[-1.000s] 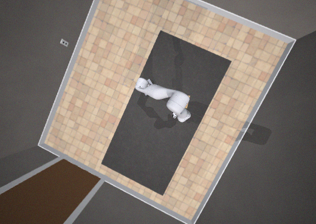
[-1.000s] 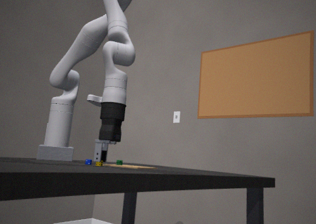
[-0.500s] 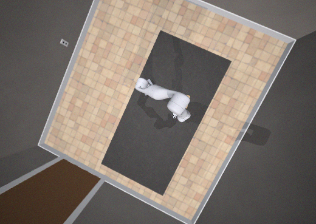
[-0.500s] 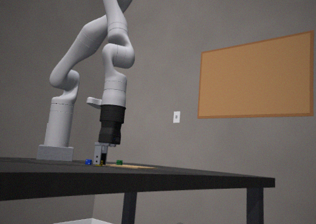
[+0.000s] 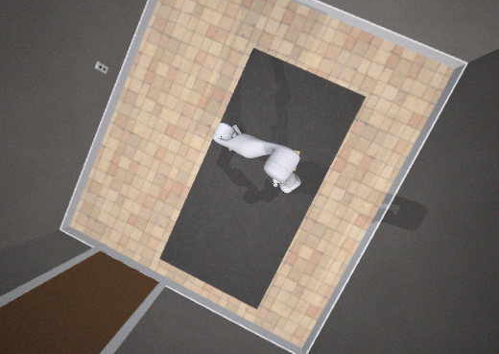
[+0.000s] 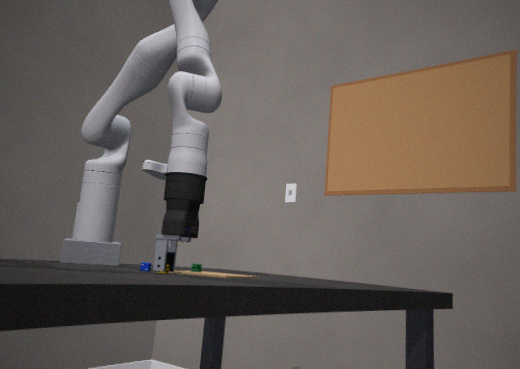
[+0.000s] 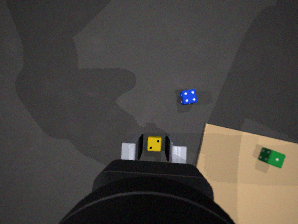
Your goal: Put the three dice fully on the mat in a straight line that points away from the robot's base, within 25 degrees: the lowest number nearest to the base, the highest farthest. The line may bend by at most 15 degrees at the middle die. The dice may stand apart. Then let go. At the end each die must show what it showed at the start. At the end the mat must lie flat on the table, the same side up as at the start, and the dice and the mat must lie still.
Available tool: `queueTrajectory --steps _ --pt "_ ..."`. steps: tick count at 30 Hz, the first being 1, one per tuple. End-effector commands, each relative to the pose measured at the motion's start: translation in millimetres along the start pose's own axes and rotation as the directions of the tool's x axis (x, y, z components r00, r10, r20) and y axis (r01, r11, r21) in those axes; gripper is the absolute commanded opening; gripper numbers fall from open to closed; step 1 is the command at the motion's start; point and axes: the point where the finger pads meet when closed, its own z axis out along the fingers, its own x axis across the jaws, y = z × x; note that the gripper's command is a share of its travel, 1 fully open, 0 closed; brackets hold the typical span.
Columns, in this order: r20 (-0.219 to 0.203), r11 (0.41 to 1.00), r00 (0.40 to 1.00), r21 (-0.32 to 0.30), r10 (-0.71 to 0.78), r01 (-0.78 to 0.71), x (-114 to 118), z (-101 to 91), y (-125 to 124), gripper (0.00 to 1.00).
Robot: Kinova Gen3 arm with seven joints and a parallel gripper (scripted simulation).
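Observation:
The yellow die (image 7: 154, 144) shows two pips on top and stands on the table, off the mat. My gripper (image 6: 165, 267) (image 7: 154, 143) is open and lowered around it, with a small gap on each side in the wrist view. The blue die (image 6: 145, 267) (image 7: 188, 97) shows four pips on top and stands on the table, off the mat. The green die (image 6: 196, 267) (image 7: 276, 159) shows one pip on top and stands on the tan mat (image 6: 227, 274) (image 7: 220, 190). In the top view the arm hides the dice and most of the mat.
The robot's base (image 6: 90, 252) stands at the left of the exterior view. The dark table (image 5: 221, 229) (image 6: 350, 299) carries everything. In the wrist view the mat's near corner lies right of my fingers, and the blue die is up and to the right of them.

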Motion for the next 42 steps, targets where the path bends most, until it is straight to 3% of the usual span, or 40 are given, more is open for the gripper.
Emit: queueTrajectory --steps 1,17,18,42 --pt "0.002 1.000 1.000 -0.002 -0.003 0.003 -0.5 1.3 -0.1 0.64" --pt "0.002 1.000 1.000 -0.002 -0.003 0.003 -0.5 1.3 -0.1 0.64" --pt "0.002 1.000 1.000 -0.002 -0.003 0.003 -0.5 1.3 -0.1 0.34" --pt "0.002 1.000 1.000 -0.002 -0.003 0.003 -0.5 1.3 -0.1 0.34"
